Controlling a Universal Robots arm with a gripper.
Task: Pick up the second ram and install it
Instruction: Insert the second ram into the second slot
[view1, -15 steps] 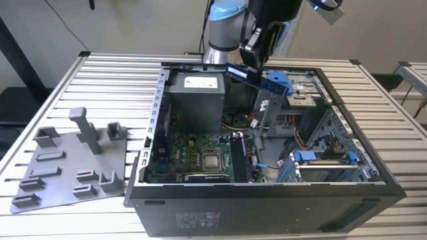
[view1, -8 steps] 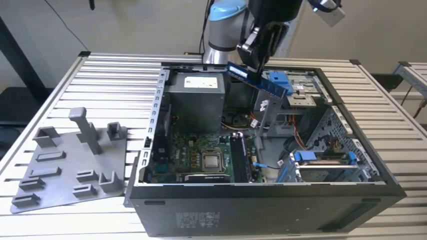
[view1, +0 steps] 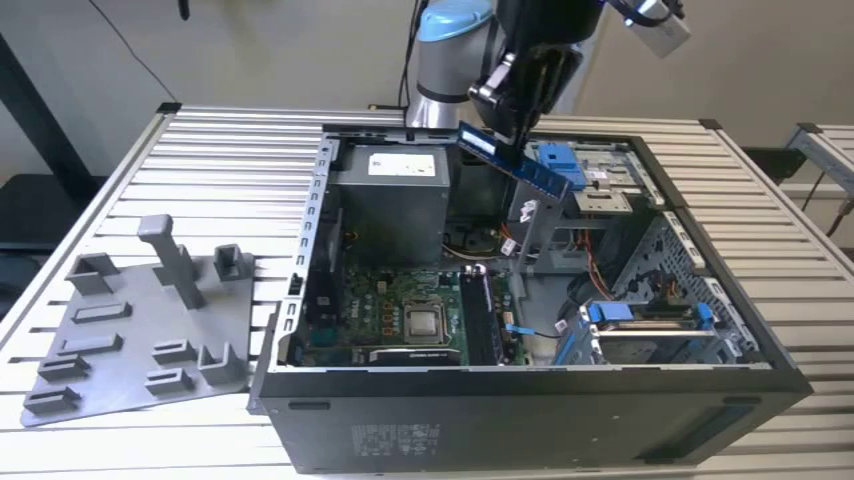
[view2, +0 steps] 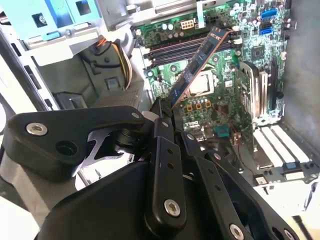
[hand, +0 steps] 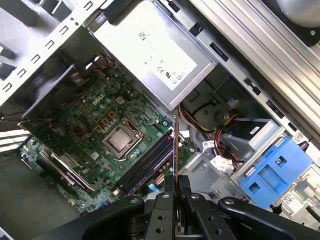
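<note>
Slatted metal tabletop (view1: 227, 150) carrying open computer case (view1: 534, 410). Tool (view1: 505, 125) clenched on second ram (view1: 527, 170), gripped near its middle; stick tilted in mid-air above case interior, well clear of green motherboard (view1: 387, 300).

The second ram (view1: 515, 160) is hanging in the upper middle of the exterior view, lifted clear above the open computer case (view1: 534, 410). It is showing as a long, narrow, dark blue stick and is sloping down toward the exterior view's right. In the second wrist view it is displaying a flat face with a row of chips. The gripper (hand: 176, 186) is pinching it near the middle, and the first wrist view is catching it edge-on over the green motherboard (hand: 95, 120).
</note>
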